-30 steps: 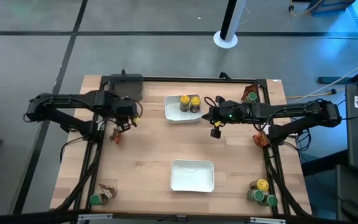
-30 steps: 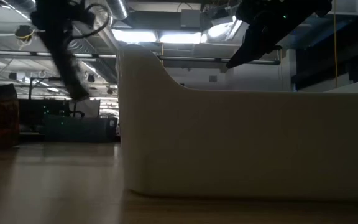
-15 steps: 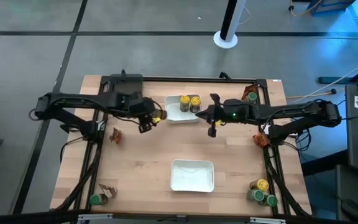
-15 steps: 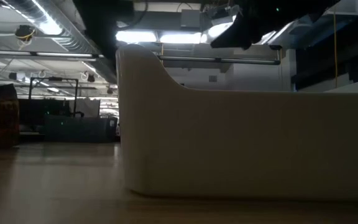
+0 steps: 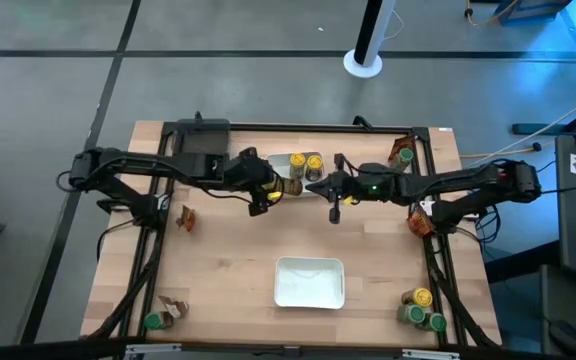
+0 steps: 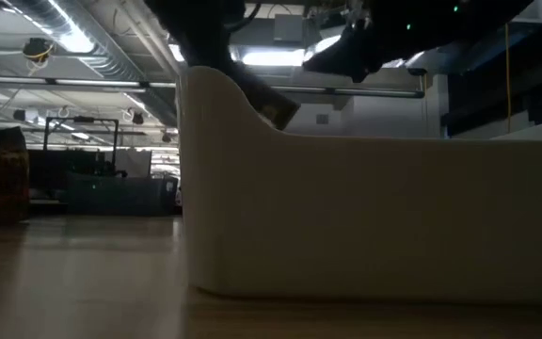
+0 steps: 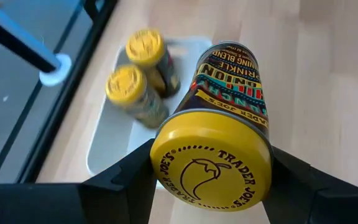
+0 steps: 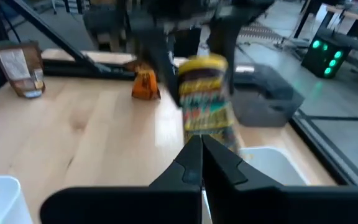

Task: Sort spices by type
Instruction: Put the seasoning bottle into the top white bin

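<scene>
**Yellow-lidded jar carried toward its matching tray**

While the near white tray (image 5: 309,283) sits unfilled, the left end effector (image 5: 268,190) pinches a yellow-lidded jar (image 7: 219,134) by its sides, lifted just beside the far tray (image 7: 114,134), probably to join the two yellow-lidded jars (image 7: 138,78) there. Facing it, the right end effector (image 5: 333,190), pressed together and holding nothing, hangs above the counter (image 5: 228,260).

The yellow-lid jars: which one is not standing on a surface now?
The yellow-lid jar gripped in the left tool, held in the air beside the far white tray. The two others stand upright inside that tray.
</scene>
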